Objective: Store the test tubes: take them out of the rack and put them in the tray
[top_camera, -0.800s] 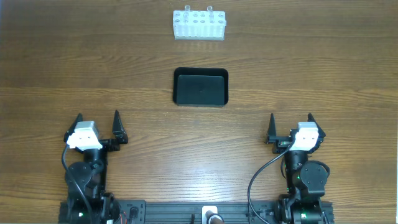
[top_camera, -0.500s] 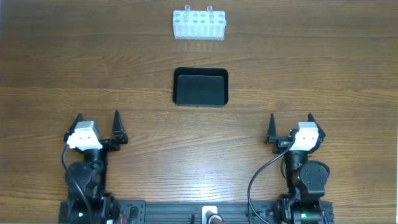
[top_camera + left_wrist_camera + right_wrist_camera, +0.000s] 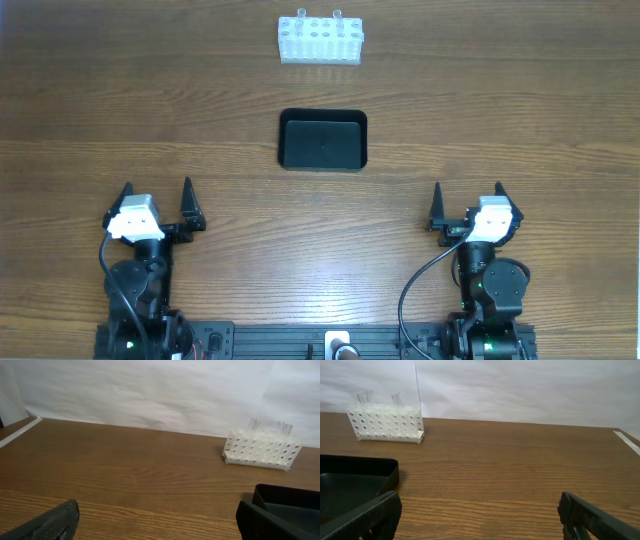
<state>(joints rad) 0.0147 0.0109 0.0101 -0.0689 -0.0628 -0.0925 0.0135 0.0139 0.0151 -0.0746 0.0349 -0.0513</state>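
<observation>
A white test tube rack (image 3: 320,41) stands at the far middle of the table, with two clear tubes (image 3: 300,17) (image 3: 337,15) upright in its back row. The same rack (image 3: 261,450) (image 3: 386,423) shows in both wrist views with the tubes (image 3: 253,423) (image 3: 396,398) rising above it. A black tray (image 3: 323,140) lies empty nearer than the rack. My left gripper (image 3: 156,203) rests open near the left base, far from both. Open as well, my right gripper (image 3: 468,204) sits near the right base with nothing between its fingers.
The wooden table (image 3: 500,110) stretches bare on either side of the tray and rack. A white backdrop (image 3: 150,390) rises behind the rack. The tray lies well ahead of the left gripper and the right one, midway between them.
</observation>
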